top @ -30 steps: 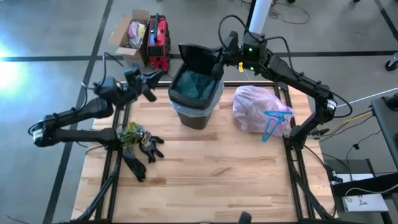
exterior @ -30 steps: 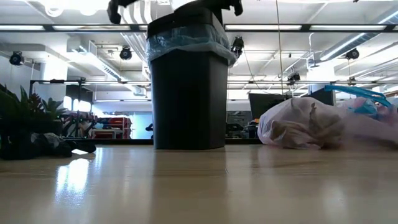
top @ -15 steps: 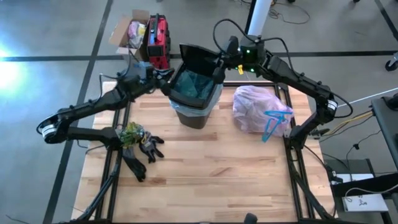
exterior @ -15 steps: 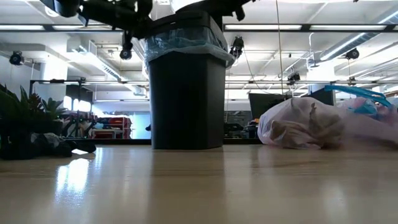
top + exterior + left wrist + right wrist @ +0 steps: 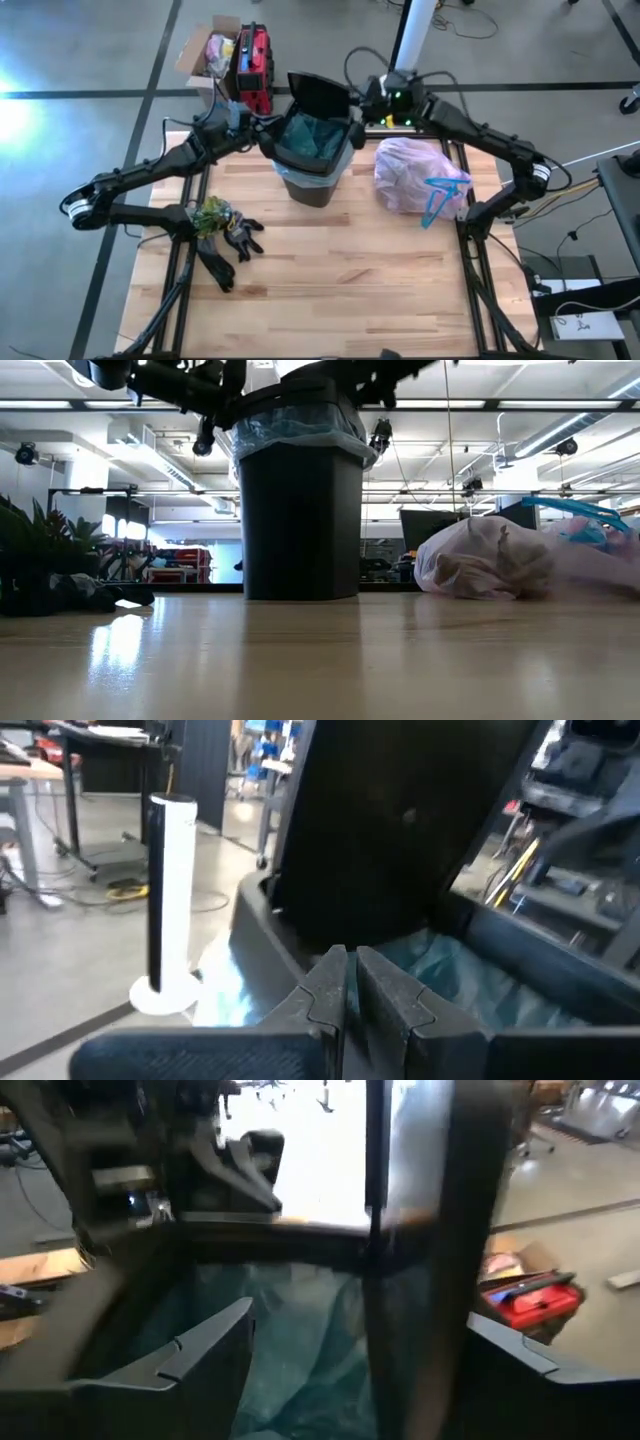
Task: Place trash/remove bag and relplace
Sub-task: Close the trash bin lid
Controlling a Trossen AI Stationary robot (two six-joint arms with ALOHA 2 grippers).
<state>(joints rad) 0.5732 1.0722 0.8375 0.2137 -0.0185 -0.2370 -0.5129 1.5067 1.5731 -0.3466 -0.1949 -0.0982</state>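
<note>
**Bin Station: Both Grippers at the Rim of the Lined Bin**

The black plastic waste bin [image 5: 315, 160] stands upright at the far centre of the wooden tabletop [image 5: 340, 270]. Its hinged lid [image 5: 318, 93] is tilted up at the far side. A light blue translucent liner [image 5: 312, 138] lines the bin, its edge folded over the rim.

The left gripper [image 5: 262, 124] is at the left rim of the bin. Its jaws are closed together with nothing between them, as the left wrist view shows [image 5: 345, 982].

The right gripper [image 5: 358, 108] is at the far right corner of the rim, beside the raised lid. Its jaws stand wide apart and hold nothing; the right wrist view looks between them into the lined bin.

The filled pale pink-lavender plastic bag [image 5: 415, 175] lies on the tabletop right of the bin, apart from it, with its blue drawstrings [image 5: 437, 198] on the near side.

Black gloves [image 5: 228, 248] and a green bundle [image 5: 210, 214] lie near the left edge of the tabletop.
</note>
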